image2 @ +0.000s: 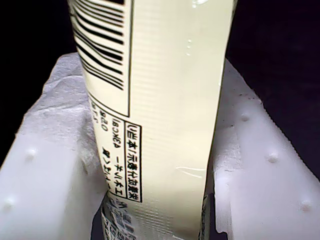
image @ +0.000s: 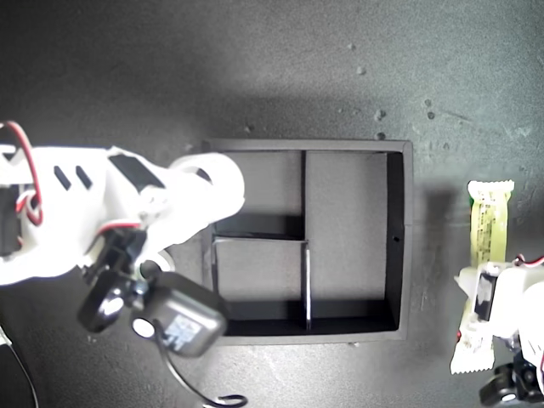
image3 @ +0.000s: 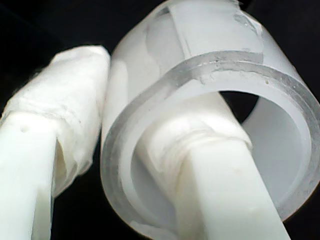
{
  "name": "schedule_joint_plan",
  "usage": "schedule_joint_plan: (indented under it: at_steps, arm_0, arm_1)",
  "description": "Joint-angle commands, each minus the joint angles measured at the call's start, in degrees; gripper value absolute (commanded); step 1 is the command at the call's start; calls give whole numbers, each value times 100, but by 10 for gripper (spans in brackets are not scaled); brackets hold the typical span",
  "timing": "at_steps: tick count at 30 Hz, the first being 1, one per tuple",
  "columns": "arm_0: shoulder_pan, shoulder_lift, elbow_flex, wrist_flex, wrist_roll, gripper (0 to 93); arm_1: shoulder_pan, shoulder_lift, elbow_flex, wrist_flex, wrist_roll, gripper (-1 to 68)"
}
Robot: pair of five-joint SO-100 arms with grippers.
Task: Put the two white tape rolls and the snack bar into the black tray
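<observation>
One white tape roll (image: 223,172) (image3: 210,65) hangs over the black tray's (image: 405,246) wall on the exterior view's left, by a small compartment. My second gripper (image: 200,194) (image3: 140,95) is shut on its wall, one finger through the open centre and one outside. The snack bar (image: 490,223) (image2: 165,110), pale cream-yellow with a barcode, is held up above the table beside the tray on the exterior view's right. My first gripper (image: 483,297) (image2: 155,100) is shut on it near its lower end, a padded finger pressing each long side. The tray's visible compartments hold nothing.
The dark table (image: 280,68) surrounds the tray, with a few pale specks (image: 378,115) behind it. The second arm's black camera block (image: 180,325) and cable (image: 200,393) hang over the table by the tray's near corner on the exterior view's left.
</observation>
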Motion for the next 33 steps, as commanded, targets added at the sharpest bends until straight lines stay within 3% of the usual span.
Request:
schedule_joint_plan:
  at_steps: [1, 9, 16, 33]
  arm_0:
    - [0, -299, -563, 26, 9, 4]
    - [-62, -1327, -1450, 70, 132, 8]
    - [-18, -2109, -2250, 615, -44, 8]
    - [255, -2751, -3138, 1257, -325, 26]
  arm_1:
    - [-35, 26, -826, -237, -896, 17]
    - [149, -299, -1239, -1819, -1204, 17]
    - [167, -1459, -2558, -1617, -1222, 21]
    - [193, -1512, -2470, -1723, -1151, 25]
